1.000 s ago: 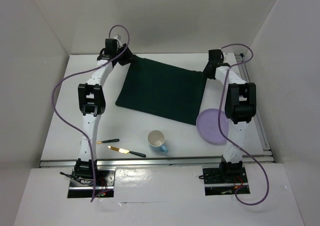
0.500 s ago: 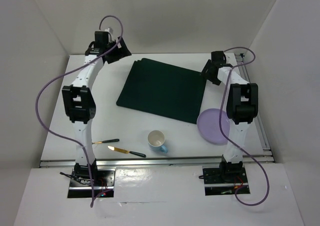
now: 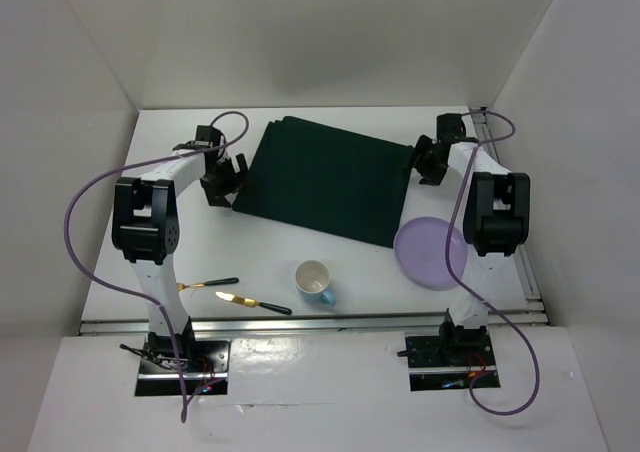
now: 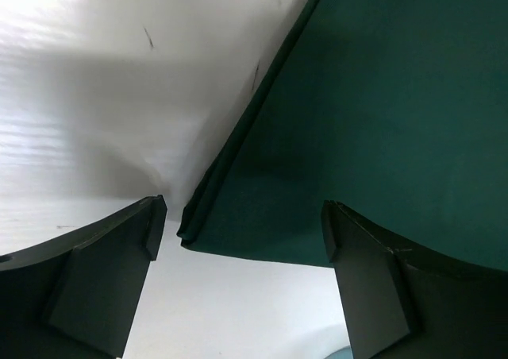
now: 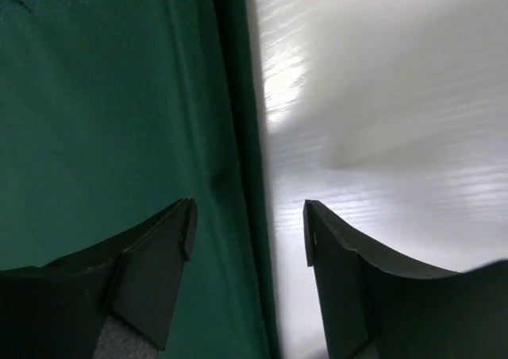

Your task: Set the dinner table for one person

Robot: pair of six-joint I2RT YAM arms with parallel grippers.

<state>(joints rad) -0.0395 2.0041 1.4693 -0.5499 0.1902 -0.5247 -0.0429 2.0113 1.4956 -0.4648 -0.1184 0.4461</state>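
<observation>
Left gripper [image 3: 222,187] hangs with its jaws spread apart, holding nothing, at the near-left corner of the dark green mat [image 3: 325,177]. In the left wrist view that corner of the mat [image 4: 381,121] shows in the gap of the gripper [image 4: 242,216], with white tabletop [image 4: 95,97] on the other side. A second ago this gripper was at the mat's far-left corner; it has since come back along the mat's left edge.

Right gripper [image 3: 425,162] is also spread wide and empty, at the mat's right edge. It has shifted a little nearer along that edge. From the right wrist, the gripper [image 5: 248,216] straddles the mat's folded border [image 5: 103,97], with bare table [image 5: 381,97] to the right.

The mat now lies flat and slightly skewed on the dinner table [image 3: 370,277], towards its far side.

Nearer than the mat sit a purple plate [image 3: 428,255] just off its near-right corner, a cup [image 3: 314,280] near its front edge, and a knife [image 3: 255,302] and a second utensil [image 3: 210,284] well apart from its near-left corner. Open white surface surrounds the mat's left and far edges.
</observation>
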